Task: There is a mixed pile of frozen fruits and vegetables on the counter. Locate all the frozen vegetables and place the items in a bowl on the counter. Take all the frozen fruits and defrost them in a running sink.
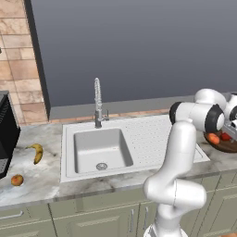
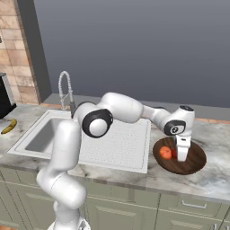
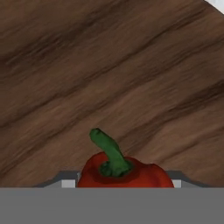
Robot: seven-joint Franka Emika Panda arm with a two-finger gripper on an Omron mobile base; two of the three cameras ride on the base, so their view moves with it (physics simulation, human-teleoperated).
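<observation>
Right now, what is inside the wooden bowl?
The wooden bowl holds a round orange-red tomato and a red pepper with a green stem. The gripper hangs over the pepper, hiding most of it from the right base view, along with the bowl floor beneath.

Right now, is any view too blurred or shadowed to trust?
Hand view: sharp, red bell pepper cropped at the bottom over dark brown wooden bowl. Left base view: soft, arm hides most of the bowl. Right base view: even light, gripper readable.
</observation>
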